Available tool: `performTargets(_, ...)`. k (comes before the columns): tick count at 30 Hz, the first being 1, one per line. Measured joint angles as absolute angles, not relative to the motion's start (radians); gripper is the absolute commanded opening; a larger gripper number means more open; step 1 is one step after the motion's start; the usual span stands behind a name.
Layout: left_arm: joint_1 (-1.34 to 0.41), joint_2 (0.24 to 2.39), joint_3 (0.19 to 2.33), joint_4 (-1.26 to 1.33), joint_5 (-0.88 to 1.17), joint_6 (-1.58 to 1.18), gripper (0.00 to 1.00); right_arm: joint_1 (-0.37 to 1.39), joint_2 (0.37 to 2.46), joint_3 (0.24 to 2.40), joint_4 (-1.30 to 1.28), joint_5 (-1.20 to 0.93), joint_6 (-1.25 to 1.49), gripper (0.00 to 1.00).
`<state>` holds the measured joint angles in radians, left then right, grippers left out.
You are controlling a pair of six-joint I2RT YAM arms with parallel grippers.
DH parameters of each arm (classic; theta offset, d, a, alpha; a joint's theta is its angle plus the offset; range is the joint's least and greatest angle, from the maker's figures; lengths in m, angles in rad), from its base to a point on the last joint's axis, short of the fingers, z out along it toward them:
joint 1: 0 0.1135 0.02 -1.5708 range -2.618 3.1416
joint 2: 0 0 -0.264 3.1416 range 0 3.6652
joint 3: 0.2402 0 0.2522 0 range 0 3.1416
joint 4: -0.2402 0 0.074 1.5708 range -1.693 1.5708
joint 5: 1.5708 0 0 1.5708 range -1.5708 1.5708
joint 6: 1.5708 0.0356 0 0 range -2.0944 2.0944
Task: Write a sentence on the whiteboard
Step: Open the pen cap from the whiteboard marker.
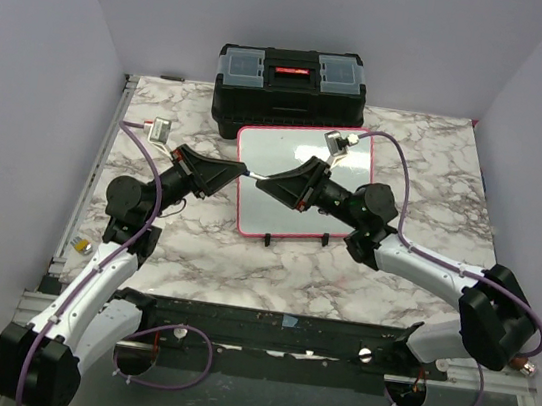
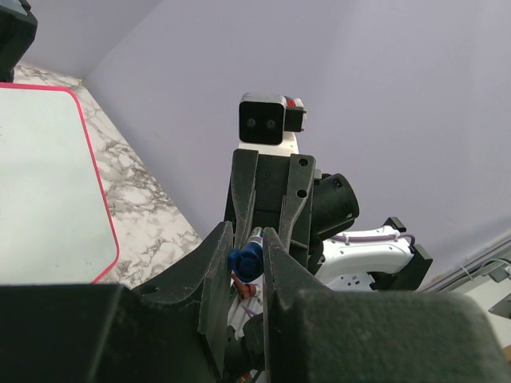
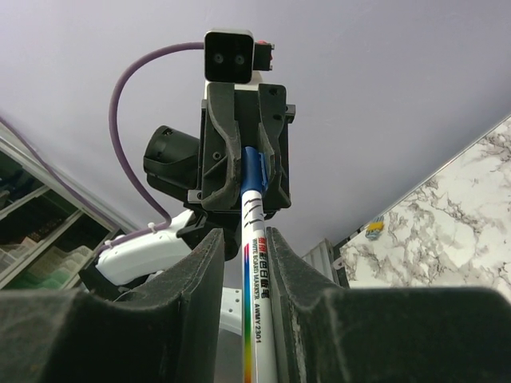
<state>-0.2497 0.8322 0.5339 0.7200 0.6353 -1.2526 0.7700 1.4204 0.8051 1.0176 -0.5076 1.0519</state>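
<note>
Marble-pattern desk (image 1: 425, 184), pale walls on three sides. The left arm (image 1: 104, 276) and right arm (image 1: 433, 271) reach in from the near edge and meet nose to nose over the left edge of the whiteboard (image 1: 279, 146).

A black toolbox (image 1: 289, 89) with a red latch and clear lid compartments sits at the far edge of the desk, lid down, just behind the board.

The whiteboard sits mid-desk, roughly square, with a thin pink-red frame. Two small black feet (image 1: 268, 238) show at its near edge. Whether it lies flat or leans I cannot tell. Its face reads plain glossy white wherever the arms do not cover it.

The left pincer (image 2: 245, 247) is clamped on the blue cap (image 2: 245, 260), a finger pressed to each side of it.

The right pincer (image 3: 246, 239) faces it, closing round the white barrel of the marker (image 3: 257, 279). Its fingers do not yet hug the barrel on both sides.

The marker runs roughly level from one pincer to the other, held above the board's left edge — barrel end in the right, cap end in the left. The print on the barrel reads "WHITE BOARD MARKER", with a rainbow stripe alongside.
</note>
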Motion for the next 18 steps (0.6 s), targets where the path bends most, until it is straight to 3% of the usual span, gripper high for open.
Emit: performTargets(18,-0.262,0.809,0.528,0.707,0.615,-1.238,0.0,0.77,1.423,0.805,1.033,-0.507,1.074,0.26)
